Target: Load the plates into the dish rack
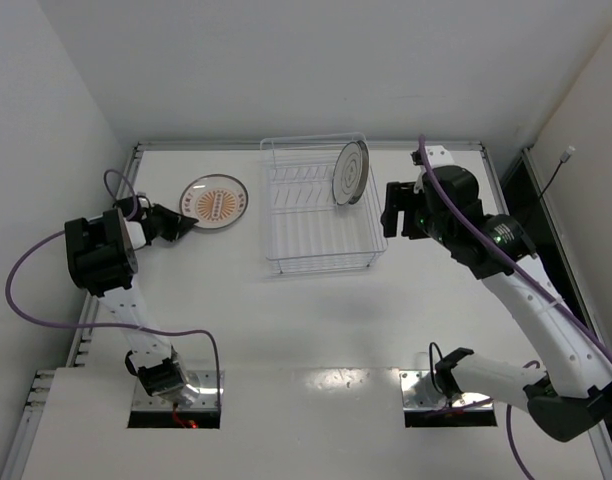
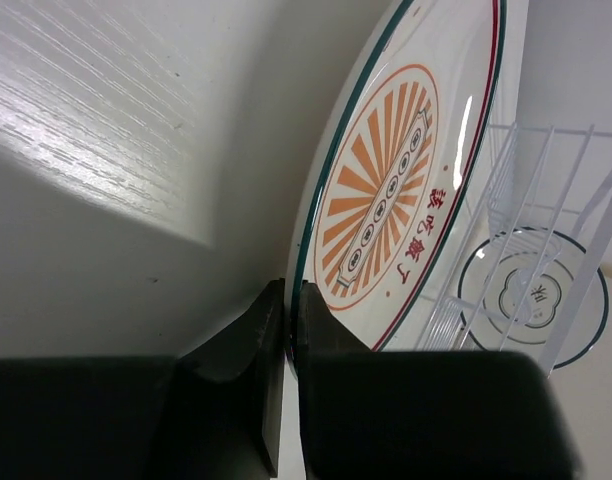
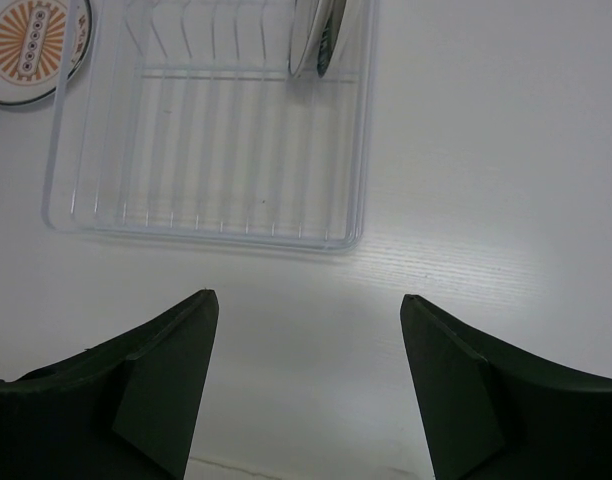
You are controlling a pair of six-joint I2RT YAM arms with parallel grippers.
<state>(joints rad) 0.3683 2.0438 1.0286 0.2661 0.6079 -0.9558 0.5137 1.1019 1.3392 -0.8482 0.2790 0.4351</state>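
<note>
The orange sunburst plate (image 1: 214, 201) (image 2: 386, 200) (image 3: 26, 45) is on the white table left of the dish rack (image 1: 316, 250) (image 3: 216, 238). My left gripper (image 1: 176, 225) (image 2: 291, 320) is shut on the plate's near rim, one finger above it and one below. Whether the plate is lifted off the table I cannot tell. At the rack's far right end, plates (image 1: 350, 172) (image 3: 321, 35) stand upright between the tines. One with a central emblem (image 2: 531, 300) shows through the wires. My right gripper (image 1: 396, 215) (image 3: 306, 300) hangs open and holds nothing, just right of the rack.
White walls close the table at the back and on both sides. The rack's left and middle slots (image 3: 186, 120) hold nothing. Purple cables trail from both arms, and the arm bases sit at the near edge.
</note>
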